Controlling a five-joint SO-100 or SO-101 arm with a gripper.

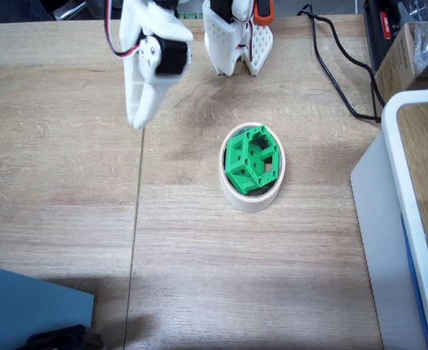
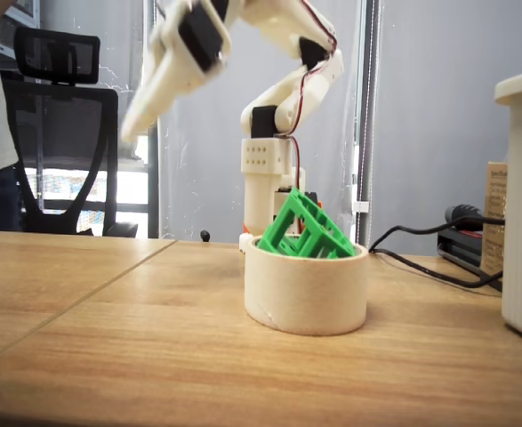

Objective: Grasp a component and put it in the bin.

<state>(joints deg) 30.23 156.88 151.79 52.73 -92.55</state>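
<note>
Below and right of the gripper: green part sits tilted inside the tape ring, top poking above the rim
Gripper: raised off the table, carrying nothing; its fingers are shut
Progress: drop looks done
Left: seemingly nothing

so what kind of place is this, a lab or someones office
Most likely an office or hobby workspace, not a formal lab: a black mesh office chair stands behind the wooden desk, power cables trail across it, and a small white 3D-printed arm is mounted at the desk's edge.
</note>
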